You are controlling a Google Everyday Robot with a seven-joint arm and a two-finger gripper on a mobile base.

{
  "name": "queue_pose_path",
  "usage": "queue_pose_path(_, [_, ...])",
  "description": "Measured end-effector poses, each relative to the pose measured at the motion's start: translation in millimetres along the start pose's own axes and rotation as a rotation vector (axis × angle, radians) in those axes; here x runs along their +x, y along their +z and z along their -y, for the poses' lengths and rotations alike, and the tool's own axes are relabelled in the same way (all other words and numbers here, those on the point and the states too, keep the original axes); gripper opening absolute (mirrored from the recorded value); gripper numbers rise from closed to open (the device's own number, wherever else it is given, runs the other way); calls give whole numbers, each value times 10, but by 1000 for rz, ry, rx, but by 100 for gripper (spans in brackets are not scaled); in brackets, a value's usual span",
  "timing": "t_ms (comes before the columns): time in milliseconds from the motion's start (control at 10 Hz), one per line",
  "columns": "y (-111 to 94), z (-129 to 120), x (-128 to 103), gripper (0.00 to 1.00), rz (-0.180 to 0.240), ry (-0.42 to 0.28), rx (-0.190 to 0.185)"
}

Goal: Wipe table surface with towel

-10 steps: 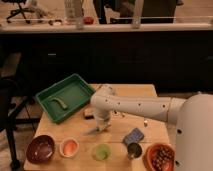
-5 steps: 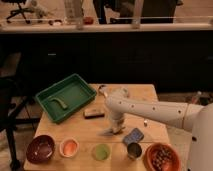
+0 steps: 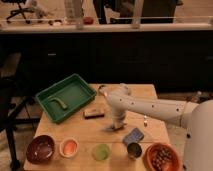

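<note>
The robot's white body stands at the right edge of the view. Its one arm stretches leftward, nearly level, to a rounded elbow near the middle. From there the wrist turns straight down. The gripper hangs beneath it, pointing downward, low and well left of the body.

towel: small blue-grey pad, looks folded, lying flat and a bit skewed on the front-right part of the bench
bench: light wood top, pretty much square
gripper: pointing down at the bench, just left of the towel, can't tell if touching it
</note>
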Motion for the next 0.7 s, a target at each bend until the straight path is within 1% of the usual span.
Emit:
queue_pose_path(100, [-10, 91, -170, 0, 9, -17, 7])
queue_pose_path(300, [-31, 205, -528, 0, 46, -63, 23])
queue_pose_path(500, [-65, 95, -804, 0, 88, -123, 18])
queue_pose_path(700, [-101, -22, -858, 0, 104, -146, 17])
